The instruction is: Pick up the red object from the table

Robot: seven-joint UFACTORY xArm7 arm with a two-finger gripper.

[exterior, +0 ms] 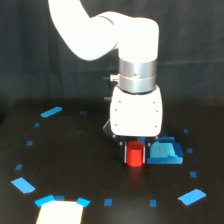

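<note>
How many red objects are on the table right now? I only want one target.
1. The red object stands on the table between the fingers of the gripper, just left of a blue patch in the exterior view. The arm could hide others behind it.

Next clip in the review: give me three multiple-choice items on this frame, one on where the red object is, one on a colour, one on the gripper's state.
1. Where is the red object?
A. between the gripper's fingers
B. at the table's far edge
C. on the white patch

2. What colour are the tape marks on the table?
A. yellow
B. blue
C. green

3. How does the gripper stand?
A. raised high, empty
B. lying on its side
C. lowered, fingers either side of the red object

Key: 1 A, a finger shows at each side of it. 2 B, every mark is bright blue. 3 C, the white body sits just above it; a firm grip cannot be told.
</note>
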